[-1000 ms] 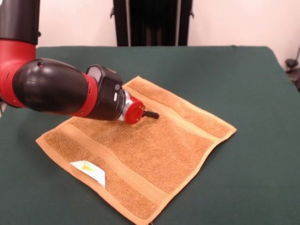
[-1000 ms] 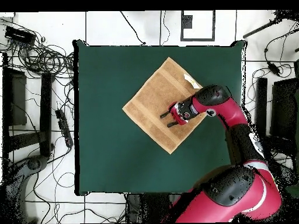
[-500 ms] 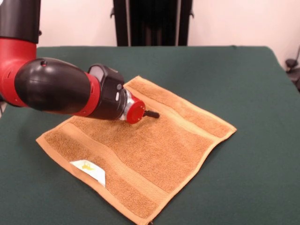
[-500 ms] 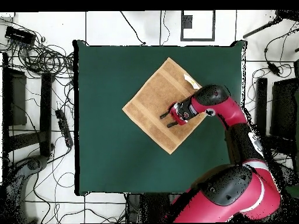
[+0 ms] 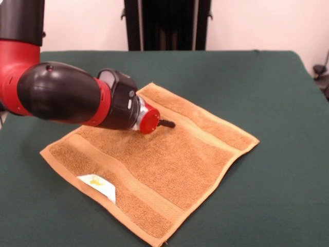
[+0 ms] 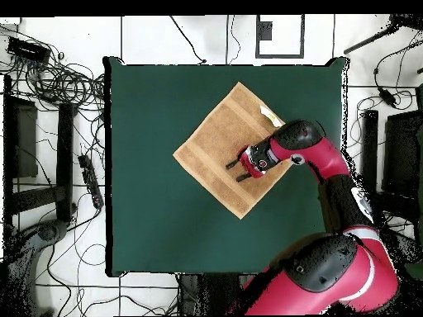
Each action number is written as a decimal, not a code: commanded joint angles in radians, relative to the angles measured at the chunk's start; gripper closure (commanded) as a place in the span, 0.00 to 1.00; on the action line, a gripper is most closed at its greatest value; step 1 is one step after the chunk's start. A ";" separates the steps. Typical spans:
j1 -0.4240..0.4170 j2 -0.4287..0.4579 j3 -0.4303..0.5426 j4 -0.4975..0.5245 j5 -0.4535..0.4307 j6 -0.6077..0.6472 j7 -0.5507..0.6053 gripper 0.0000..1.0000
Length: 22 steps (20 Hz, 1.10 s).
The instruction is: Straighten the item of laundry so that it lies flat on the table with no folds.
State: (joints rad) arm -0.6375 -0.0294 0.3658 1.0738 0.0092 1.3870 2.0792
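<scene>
The orange-tan towel [image 5: 154,159] sits spread like a diamond across the lower middle of the front view, white tag [image 5: 97,186] showing at its lower-left edge, and I can spot no fold or lifted corner on the green worktop [image 5: 277,92]. Over the towel's centre hangs the claw [image 6: 235,169], its two fingers [image 6: 231,163] spread apart and holding nothing. To my eye the flattening looks done, so the next move calls for lifting clear without snagging the cloth.
</scene>
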 commanded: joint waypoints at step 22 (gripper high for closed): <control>0.113 -0.233 -0.005 0.037 0.041 -0.133 0.075 0.00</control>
State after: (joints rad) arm -0.5739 -0.2843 0.3041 1.2166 0.0096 1.3847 2.0792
